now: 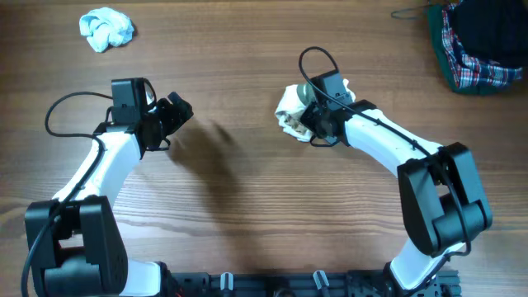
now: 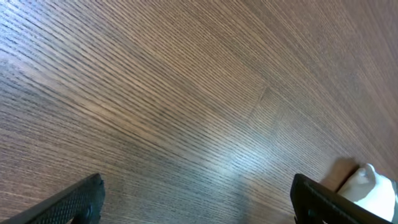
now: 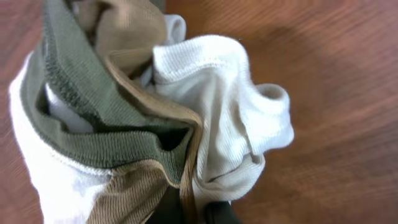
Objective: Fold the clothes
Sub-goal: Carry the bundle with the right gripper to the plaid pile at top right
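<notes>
A crumpled white, tan and olive-trimmed garment (image 1: 290, 111) lies bunched at the table's middle. It fills the right wrist view (image 3: 155, 112), and a white corner of it shows in the left wrist view (image 2: 373, 190). My right gripper (image 1: 312, 115) is shut on this garment; its dark fingertips (image 3: 202, 214) pinch a fold at the bottom edge of the right wrist view. My left gripper (image 1: 177, 111) is open and empty over bare wood, well left of the garment; its fingers spread wide in the left wrist view (image 2: 199, 199).
A crumpled light-blue cloth (image 1: 106, 28) lies at the far left. A pile of plaid and dark clothes (image 1: 478, 41) sits at the far right corner. Wooden tabletop (image 1: 247, 190) lies between the arms.
</notes>
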`<state>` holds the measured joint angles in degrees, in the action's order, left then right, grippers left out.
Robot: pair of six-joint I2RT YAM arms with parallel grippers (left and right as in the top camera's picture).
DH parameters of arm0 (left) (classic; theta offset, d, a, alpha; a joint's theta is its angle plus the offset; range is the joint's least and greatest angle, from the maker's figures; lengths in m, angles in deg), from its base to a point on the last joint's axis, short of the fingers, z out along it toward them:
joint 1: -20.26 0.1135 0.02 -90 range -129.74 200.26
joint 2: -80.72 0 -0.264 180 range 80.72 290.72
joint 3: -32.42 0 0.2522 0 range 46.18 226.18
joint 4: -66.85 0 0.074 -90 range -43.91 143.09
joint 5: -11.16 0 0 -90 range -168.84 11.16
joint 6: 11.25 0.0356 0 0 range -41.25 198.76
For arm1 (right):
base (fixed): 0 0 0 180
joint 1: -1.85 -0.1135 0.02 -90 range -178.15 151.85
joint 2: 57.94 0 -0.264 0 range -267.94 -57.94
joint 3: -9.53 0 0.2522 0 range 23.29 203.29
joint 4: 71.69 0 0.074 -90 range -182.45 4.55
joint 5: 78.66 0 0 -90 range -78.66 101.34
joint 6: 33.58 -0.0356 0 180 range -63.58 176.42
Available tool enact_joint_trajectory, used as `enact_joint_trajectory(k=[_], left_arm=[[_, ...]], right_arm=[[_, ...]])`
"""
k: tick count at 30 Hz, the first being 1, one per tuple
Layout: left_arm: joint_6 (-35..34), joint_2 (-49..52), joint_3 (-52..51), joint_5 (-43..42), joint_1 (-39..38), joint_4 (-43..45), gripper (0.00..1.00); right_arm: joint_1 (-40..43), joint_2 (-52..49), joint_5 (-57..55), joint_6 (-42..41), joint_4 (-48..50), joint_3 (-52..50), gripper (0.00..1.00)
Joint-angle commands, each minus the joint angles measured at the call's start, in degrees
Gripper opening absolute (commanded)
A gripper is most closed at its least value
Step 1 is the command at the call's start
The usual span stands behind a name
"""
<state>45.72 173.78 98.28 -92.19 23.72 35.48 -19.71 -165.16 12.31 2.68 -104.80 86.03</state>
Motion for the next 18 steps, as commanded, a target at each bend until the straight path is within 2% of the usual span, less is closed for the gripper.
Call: enact_joint_trajectory(k=[1,6,11,18], left_arm=[[1.38,0.48,-0.02,1.29,0.17,-0.02,0.96],[1.38,0.48,-0.02,1.46,0.2,-0.09,0.96],[1.36,0.48,-0.02,1.46,0.2,-0.04,0.96],[1.36,0.48,-0.02,1.46,0.2,-0.07,0.96]], right_arm=[[-0.04,-1.03,-0.96,7.21,1.73,-0.46,0.04],[3.76,5.29,-0.96,14.73,2.27,1.31,0.04],[10.51,15.63,-0.98,14.91,5.2,1.86,0.04],[18.01,23.85,-0.98,31.47,18.08,1.86,0.04]])
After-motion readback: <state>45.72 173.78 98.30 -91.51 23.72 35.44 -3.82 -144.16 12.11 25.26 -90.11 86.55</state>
